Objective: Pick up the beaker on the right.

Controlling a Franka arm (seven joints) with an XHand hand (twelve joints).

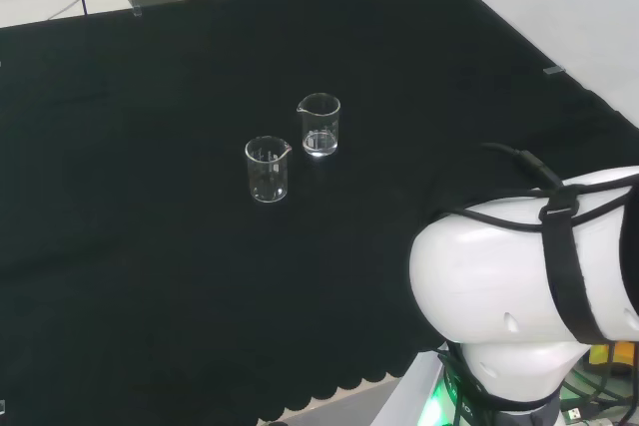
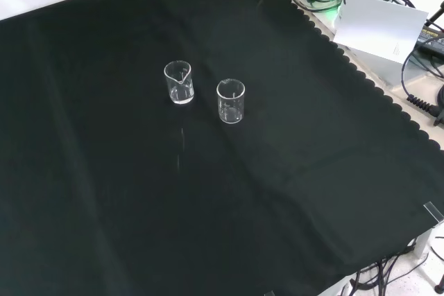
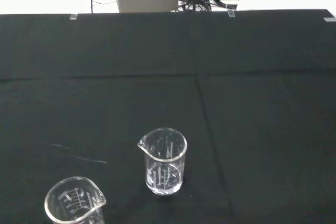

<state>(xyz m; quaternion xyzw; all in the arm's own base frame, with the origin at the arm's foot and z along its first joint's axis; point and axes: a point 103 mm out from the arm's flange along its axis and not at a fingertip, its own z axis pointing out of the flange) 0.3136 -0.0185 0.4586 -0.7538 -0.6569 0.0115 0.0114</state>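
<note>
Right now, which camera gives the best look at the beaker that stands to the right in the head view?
The wrist view: that beaker stands whole and close. Head view and front view show it whole, smaller.

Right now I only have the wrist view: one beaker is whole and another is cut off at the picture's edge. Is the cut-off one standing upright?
Observer: Yes. In the head view it is the left beaker, standing upright on the black cloth.
Operator: Does it touch the one I'm after?
Observer: No. The front view shows a strip of bare cloth between it and the right beaker, which is the one farther off in the head view.
</note>
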